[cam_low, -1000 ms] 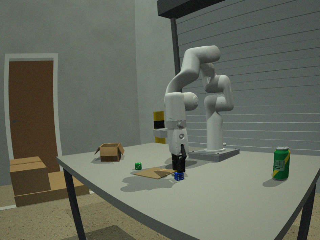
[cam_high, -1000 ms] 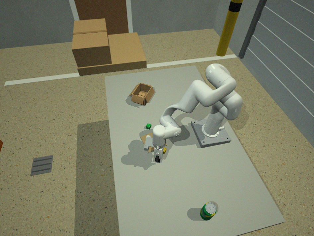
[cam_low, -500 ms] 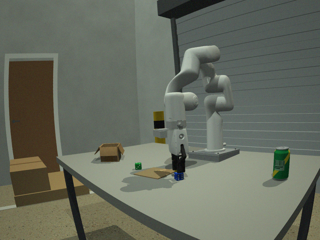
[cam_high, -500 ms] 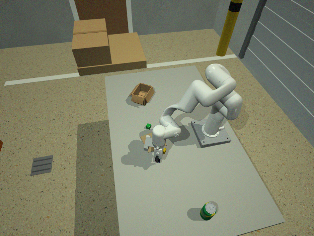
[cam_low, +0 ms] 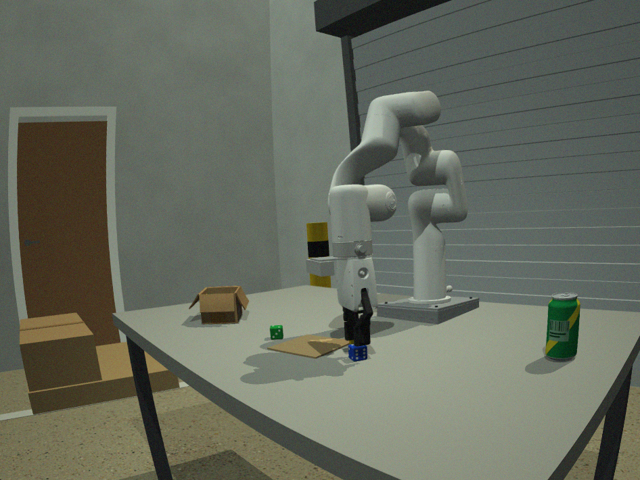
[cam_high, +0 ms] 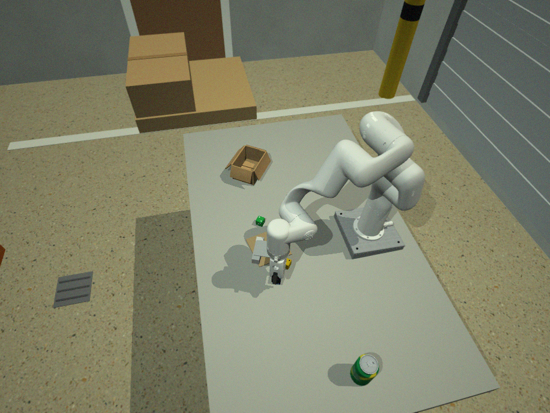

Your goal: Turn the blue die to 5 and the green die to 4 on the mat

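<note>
The blue die [cam_low: 357, 352] lies flat on the table just off the right edge of the tan mat [cam_low: 310, 345]. My gripper [cam_low: 360, 338] points straight down right above the die, fingers half open with nothing between them. In the top view the gripper [cam_high: 275, 280] hides the blue die. The green die [cam_high: 260, 220] sits on the table just beyond the mat [cam_high: 254, 242], also in the side view [cam_low: 276, 331]. The yellow die [cam_high: 288, 263] lies close beside the gripper body; the side view hides it.
An open cardboard box [cam_high: 249, 163] stands at the far side of the table. A green can [cam_high: 364, 369] stands near the front right. The robot base [cam_high: 368, 233] is bolted to the right of the dice.
</note>
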